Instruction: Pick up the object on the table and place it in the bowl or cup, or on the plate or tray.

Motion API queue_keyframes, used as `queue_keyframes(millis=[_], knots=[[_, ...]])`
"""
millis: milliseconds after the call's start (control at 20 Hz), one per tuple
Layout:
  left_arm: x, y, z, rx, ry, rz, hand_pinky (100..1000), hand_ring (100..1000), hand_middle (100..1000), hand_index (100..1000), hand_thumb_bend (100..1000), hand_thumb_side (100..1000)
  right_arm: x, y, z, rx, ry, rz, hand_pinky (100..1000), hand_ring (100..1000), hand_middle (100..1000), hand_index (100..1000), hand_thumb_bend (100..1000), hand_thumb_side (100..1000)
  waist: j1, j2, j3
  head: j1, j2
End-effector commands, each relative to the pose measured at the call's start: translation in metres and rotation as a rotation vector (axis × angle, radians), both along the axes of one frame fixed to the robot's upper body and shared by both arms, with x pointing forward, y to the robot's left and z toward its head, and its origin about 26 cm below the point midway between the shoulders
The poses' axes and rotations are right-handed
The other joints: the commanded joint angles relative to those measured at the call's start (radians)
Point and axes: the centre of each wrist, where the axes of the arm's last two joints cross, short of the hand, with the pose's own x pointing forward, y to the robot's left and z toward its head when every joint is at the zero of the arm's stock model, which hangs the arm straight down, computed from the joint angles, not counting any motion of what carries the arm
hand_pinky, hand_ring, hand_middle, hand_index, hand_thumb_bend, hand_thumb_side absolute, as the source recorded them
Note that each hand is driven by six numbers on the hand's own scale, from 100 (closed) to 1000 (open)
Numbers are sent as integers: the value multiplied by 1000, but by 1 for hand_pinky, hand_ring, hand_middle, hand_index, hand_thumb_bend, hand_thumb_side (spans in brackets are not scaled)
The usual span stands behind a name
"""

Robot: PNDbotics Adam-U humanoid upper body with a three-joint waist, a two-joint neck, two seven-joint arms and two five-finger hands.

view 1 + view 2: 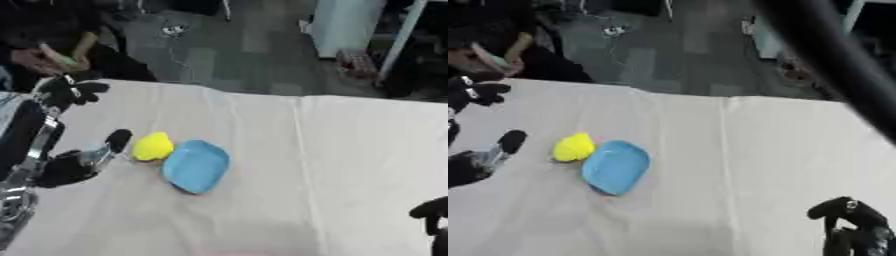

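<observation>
A small yellow object (153,146) lies on the white cloth, touching the left rim of a light blue tray (196,166). My left hand (63,150) hovers just left of the yellow object, its thumb and fingers spread apart and holding nothing. One fingertip (118,137) ends close to the yellow object's left side. My right hand (852,225) shows at the lower right corner, far from both things, fingers up and relaxed.
The white tablecloth (332,165) covers the table, with a crease running down its middle. A person sits beyond the far left edge. Grey floor and furniture lie past the table's far edge.
</observation>
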Motion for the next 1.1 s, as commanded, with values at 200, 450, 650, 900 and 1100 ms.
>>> queue_keyframes(millis=[200,450,650,900,1100], knots=[[2,6,34,189,99,35,653,690,801,790,407,907,0,-2,4,4,-40,16,152,414,450,139,100,972,10,-6,-10,23,-1],[6,4,51,333,211,50,689,730,802,792,453,883,1,-4,6,2,-45,23,153,414,450,143,100,971,16,-6,-22,33,2],[9,-2,58,455,313,62,732,768,815,799,478,874,3,-7,8,4,-52,31,154,414,450,147,100,969,19,-5,-32,46,-2],[11,-7,65,623,470,135,766,799,820,800,504,858,5,-9,11,6,-57,50,155,414,450,149,100,969,23,-5,-43,62,-7],[13,-11,77,710,595,231,780,816,814,799,516,852,5,-10,12,5,-58,61,155,414,451,149,100,970,26,-5,-51,77,-8]])
